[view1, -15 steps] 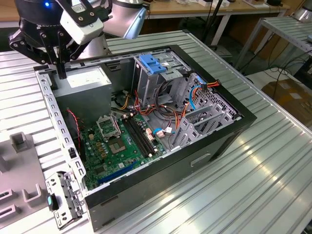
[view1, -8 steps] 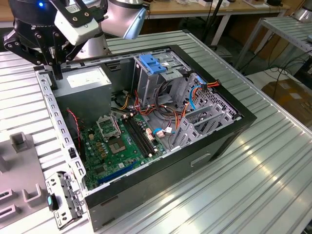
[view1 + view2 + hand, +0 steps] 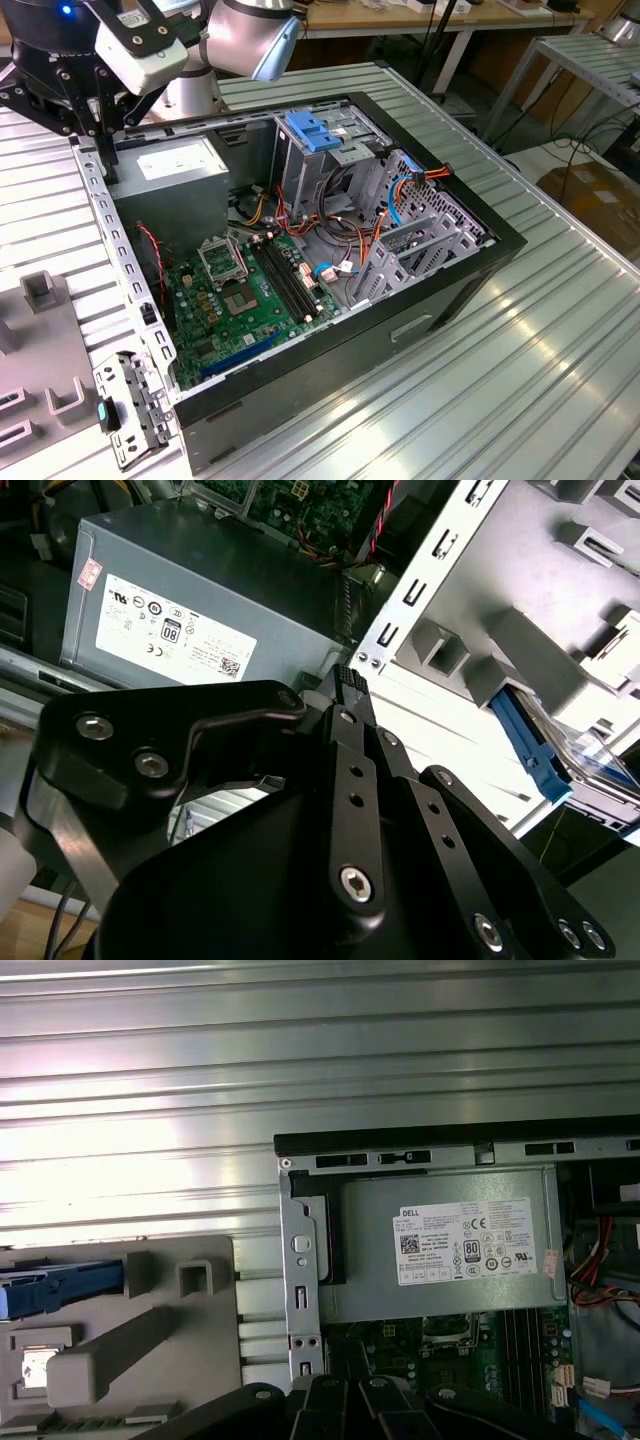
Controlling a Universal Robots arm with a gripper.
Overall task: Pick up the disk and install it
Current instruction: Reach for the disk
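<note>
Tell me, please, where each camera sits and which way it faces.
Exterior view: off the arm, looking down into the open computer case; the arm's wrist shows.
Second wrist view: on the wrist, looking along the tool toward the power supply.
First wrist view: on the wrist, looking down over the case edge and grey fixture; tool links show.
Both wrist views share the power supply and the disk.

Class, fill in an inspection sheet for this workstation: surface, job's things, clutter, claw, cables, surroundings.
surface: ribbed metal table carrying an open computer case.
job's things: disk lies in the grey holder beside the case, ungripped.
clutter: loose cables and a cardboard box off the table, items on the desk behind.
claw: claw hovers over the case's edge near the power supply, apart from the disk.
cables: red, orange and blue cables inside the case.
surroundings: another metal bench behind.
</note>
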